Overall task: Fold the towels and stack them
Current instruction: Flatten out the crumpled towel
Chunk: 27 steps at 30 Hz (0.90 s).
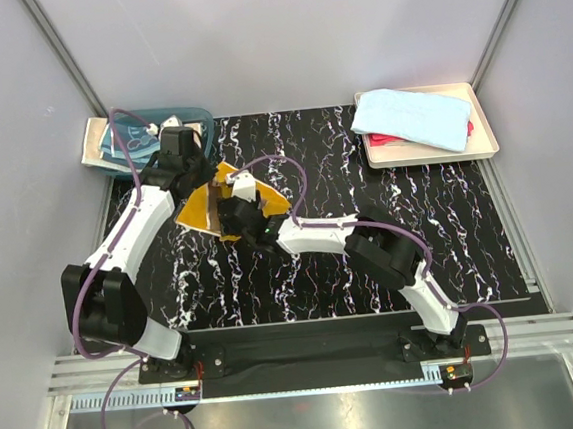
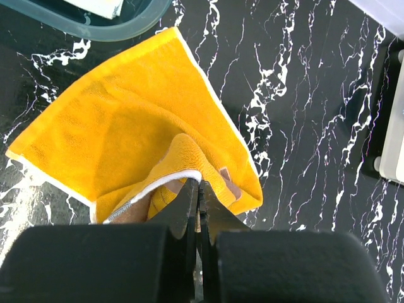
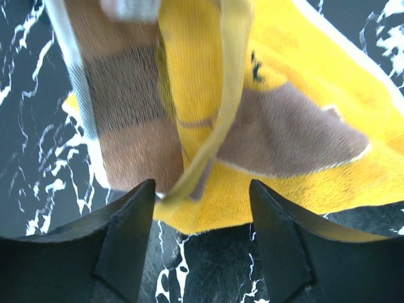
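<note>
An orange-yellow towel (image 1: 198,210) with brown bear print lies partly lifted on the black marble table, left of centre. My left gripper (image 2: 201,184) is shut on a bunched fold of this towel (image 2: 126,120) near its white-edged hem. My right gripper (image 3: 202,189) stands open at the towel's (image 3: 303,126) near edge; a loose strip of cloth hangs between its fingers (image 3: 129,221), closer to the left one, ungripped. In the top view both grippers meet over the towel, left gripper (image 1: 203,179), right gripper (image 1: 242,218). A light blue towel (image 1: 414,118) lies folded over a red towel (image 1: 385,139).
The cream tray (image 1: 486,142) holding the folded towels sits at the back right. A translucent teal basin (image 1: 197,112) with more cloths (image 1: 125,143) stands at the back left, its rim (image 2: 120,28) just beyond the yellow towel. Grey walls enclose the table.
</note>
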{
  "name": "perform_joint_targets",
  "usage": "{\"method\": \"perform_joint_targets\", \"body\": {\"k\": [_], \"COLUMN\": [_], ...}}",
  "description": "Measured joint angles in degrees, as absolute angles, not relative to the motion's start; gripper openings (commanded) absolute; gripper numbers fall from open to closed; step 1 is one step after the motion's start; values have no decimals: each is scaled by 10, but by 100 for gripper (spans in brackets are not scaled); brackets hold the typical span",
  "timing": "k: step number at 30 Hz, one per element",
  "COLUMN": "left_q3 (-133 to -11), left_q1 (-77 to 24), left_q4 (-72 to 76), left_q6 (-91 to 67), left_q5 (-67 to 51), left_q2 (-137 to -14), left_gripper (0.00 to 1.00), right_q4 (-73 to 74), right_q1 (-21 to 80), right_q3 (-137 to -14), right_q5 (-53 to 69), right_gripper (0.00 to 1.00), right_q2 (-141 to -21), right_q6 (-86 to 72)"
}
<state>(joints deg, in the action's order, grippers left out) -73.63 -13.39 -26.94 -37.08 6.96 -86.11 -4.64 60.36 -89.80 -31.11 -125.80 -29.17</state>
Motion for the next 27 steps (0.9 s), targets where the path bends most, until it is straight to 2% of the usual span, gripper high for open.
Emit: {"method": "perform_joint_targets", "body": {"k": [3, 4, 10, 17, 20, 22, 27], "left_q3": [-736, -736, -736, -736, -735, -729, -679], "left_q1": [-134, -134, -134, -134, -134, -134, -140], "left_q4": [-271, -272, -273, -275, -280, -281, -269], "left_q6": [-369, -369, -368, -366, -364, -364, -368], "left_q5": [66, 65, 60, 57, 52, 48, 45], "left_q2": [-861, -861, -861, -861, -861, -859, -828], "left_gripper": [0, 0, 0, 0, 0, 0, 0], "right_q4": [-27, -24, -4, 12, 13, 11, 5], "right_q1": [604, 604, 604, 604, 604, 604, 594], "right_q3": [-925, -931, -927, -883, -843, -810, -727], "right_q5": [-323, -326, -338, -340, -340, -340, -332], "right_gripper": [56, 47, 19, 16, 8, 3, 1], "right_q2": [-1259, -1259, -1259, -1252, -1229, -1200, -1102], "right_q6": [-293, -293, -310, -324, -324, -320, -298]}}
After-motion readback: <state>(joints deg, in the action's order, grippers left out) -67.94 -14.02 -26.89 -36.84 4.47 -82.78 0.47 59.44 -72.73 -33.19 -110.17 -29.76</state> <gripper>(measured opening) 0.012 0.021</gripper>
